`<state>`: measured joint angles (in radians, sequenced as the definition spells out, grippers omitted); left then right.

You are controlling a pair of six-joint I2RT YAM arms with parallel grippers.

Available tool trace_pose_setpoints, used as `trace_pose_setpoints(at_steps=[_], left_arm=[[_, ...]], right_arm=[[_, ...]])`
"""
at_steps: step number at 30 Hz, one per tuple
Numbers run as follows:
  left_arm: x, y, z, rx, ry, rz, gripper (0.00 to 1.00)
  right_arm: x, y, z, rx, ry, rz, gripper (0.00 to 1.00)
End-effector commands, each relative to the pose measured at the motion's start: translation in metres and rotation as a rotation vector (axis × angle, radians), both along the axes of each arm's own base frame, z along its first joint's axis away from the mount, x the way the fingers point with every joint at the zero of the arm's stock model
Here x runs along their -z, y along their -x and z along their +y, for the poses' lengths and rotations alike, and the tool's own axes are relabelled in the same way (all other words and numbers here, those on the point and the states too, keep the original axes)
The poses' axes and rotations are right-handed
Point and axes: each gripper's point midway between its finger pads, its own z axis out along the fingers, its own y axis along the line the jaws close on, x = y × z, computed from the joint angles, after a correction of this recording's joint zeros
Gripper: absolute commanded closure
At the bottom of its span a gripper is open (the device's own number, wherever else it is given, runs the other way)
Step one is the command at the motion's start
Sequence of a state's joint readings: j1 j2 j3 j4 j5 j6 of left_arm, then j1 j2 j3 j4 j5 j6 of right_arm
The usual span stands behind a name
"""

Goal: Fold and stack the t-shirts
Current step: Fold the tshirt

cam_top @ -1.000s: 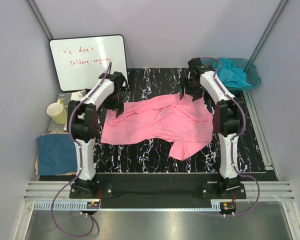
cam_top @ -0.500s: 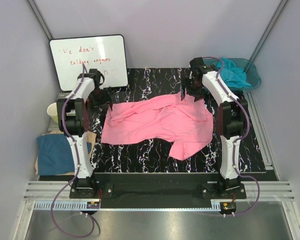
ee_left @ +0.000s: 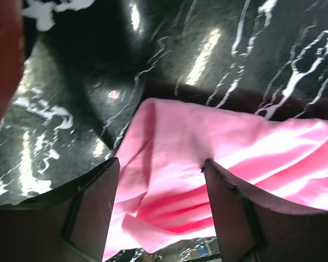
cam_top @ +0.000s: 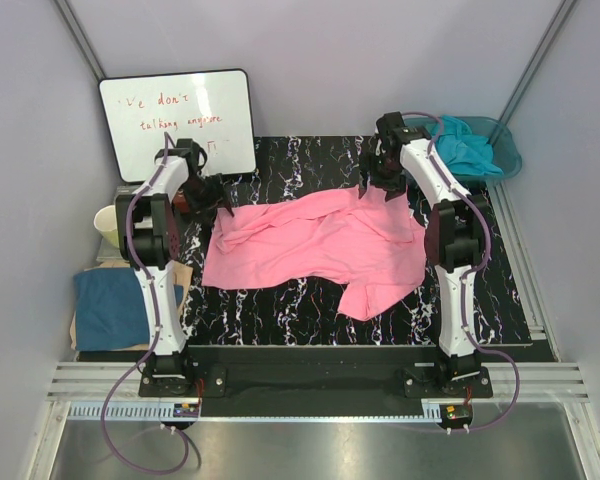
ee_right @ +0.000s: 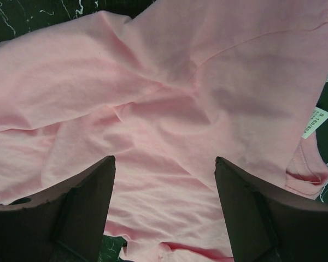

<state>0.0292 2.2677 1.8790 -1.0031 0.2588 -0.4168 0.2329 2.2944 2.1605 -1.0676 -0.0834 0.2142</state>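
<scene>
**A:** Where does the pink shirt [cam_top: 315,245] lie, starting from our side?

**B:** It lies in the middle of the table [cam_top: 280,310]. One flap [cam_top: 365,300], probably a sleeve, trails toward the near edge on the right. The body is rumpled and spreads back toward the far edge. A folded dark blue shirt [cam_top: 115,305] sits off the near left corner.

**A:** Which way does it run?

**B:** Its long axis goes from the left edge to the right edge, roughly parallel to the near edge. The right wrist view shows a label [ee_right: 317,123] beside a neck seam, so I judge the collar points to the far right and the hem to the left.

**A:** And the claws?

**B:** Both are at the shirt's far side. The left claw [ee_left: 159,164] is spread over the far left corner of the cloth and grips nothing. The right claw [ee_right: 164,161] is spread above the cloth near the collar, also with nothing in it.

**A:** What makes this step go well?

**B:** It looks like flattening before the first fold. Each claw should pinch a single layer right at an edge rather than a bunched ridge. Then both should pull apart along the long axis, evenly and low, so the wrinkles draw out and the near flap doesn't tuck under.

**A:** What's beyond them?

**B:** A turquoise shirt [cam_top: 465,145] heaped in the basin [cam_top: 508,160] at the far right corner.
</scene>
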Motion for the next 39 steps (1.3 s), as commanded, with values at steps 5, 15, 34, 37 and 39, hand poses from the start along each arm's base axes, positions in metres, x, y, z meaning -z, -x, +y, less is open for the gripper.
trace_pose_setpoints(at_steps=[5,15,34,37,39], left_arm=[[-0.013,-0.014,-0.009,-0.001,0.073,-0.064,0.35],[0.002,-0.019,-0.011,0.007,0.081,-0.049,0.46],[-0.064,-0.051,-0.006,0.028,0.061,-0.234,0.88],[-0.069,-0.051,-0.005,0.032,0.048,-0.243,0.89],[-0.069,-0.052,-0.004,0.034,0.044,-0.244,0.87]], right_arm=[[-0.010,-0.004,0.003,0.002,-0.032,-0.008,0.19],[-0.006,-0.003,0.004,0.014,-0.035,0.005,0.19],[0.010,0.003,0.006,0.037,-0.039,0.056,0.20],[0.014,0.003,0.006,0.041,-0.038,0.064,0.20],[0.015,0.003,0.006,0.042,-0.039,0.068,0.21]])
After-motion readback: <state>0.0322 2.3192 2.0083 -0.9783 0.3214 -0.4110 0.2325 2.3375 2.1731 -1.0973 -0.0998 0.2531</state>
